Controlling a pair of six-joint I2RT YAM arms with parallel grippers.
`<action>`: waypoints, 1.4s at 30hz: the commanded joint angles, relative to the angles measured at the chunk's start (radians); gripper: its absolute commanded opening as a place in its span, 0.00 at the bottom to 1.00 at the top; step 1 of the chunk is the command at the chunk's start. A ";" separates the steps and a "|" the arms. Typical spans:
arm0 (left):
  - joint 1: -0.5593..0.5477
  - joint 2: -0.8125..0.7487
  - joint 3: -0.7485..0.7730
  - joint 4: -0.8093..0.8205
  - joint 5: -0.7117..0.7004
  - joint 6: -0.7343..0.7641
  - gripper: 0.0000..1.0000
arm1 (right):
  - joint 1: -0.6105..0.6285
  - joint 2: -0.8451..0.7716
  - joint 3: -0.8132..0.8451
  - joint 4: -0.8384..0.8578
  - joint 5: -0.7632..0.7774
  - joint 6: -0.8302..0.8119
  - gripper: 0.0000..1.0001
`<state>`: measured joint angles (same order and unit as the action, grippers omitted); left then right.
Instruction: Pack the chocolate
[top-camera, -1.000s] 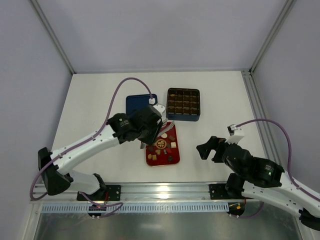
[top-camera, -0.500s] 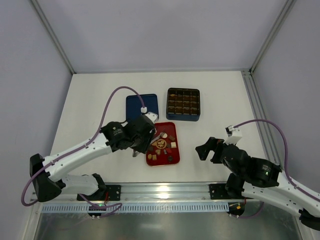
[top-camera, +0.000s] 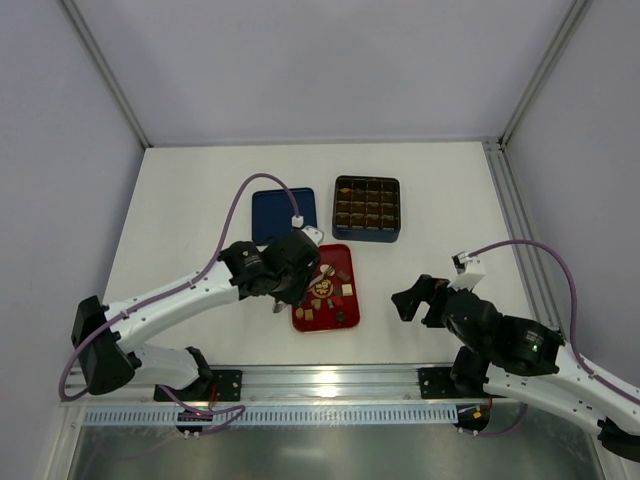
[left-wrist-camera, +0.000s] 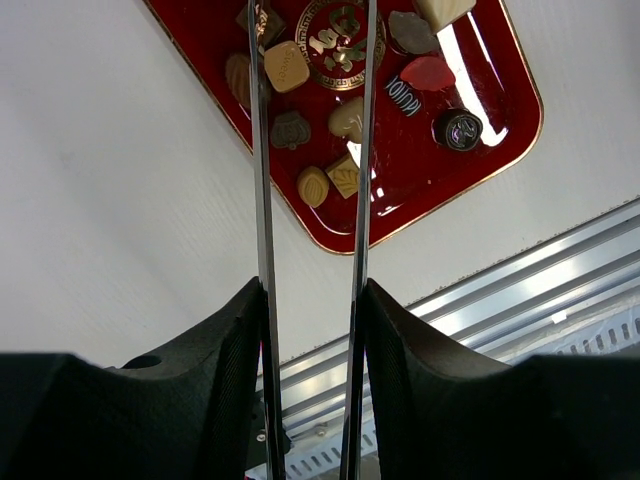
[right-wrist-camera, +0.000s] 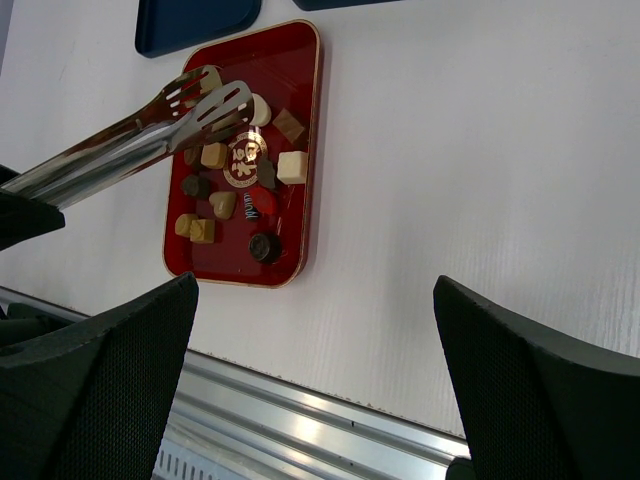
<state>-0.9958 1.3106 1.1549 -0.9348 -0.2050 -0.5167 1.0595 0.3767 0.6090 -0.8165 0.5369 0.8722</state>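
The chocolate is several small brown, tan and cream pieces lying loose in a red tray. My left gripper hangs over the tray's left edge, shut on a pair of metal tongs. The left wrist view shows both tong blades running out between my fingers over the pieces. The slotted tong tips stand slightly apart above the tray's far end, and I see no piece between them. My right gripper stands open over bare table to the right of the tray.
A dark blue box with a grid of brown cells stands behind the tray. Its flat blue lid lies to its left. A metal rail runs along the near table edge, and walls close in the sides and back.
My left arm drew back toward the near left with the tongs, and came down a little over the tray. The right arm has barely moved.
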 joint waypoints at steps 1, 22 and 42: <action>-0.006 0.004 0.003 0.053 0.007 0.000 0.42 | 0.005 -0.009 0.000 0.016 0.017 0.019 1.00; -0.006 0.085 0.005 0.086 0.013 0.010 0.43 | 0.005 -0.050 -0.006 -0.010 0.024 0.028 1.00; -0.006 0.099 0.011 0.074 0.004 0.020 0.38 | 0.005 -0.055 -0.005 -0.016 0.028 0.025 1.00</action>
<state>-0.9958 1.4078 1.1545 -0.8803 -0.1921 -0.5121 1.0595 0.3313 0.6010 -0.8467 0.5388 0.8898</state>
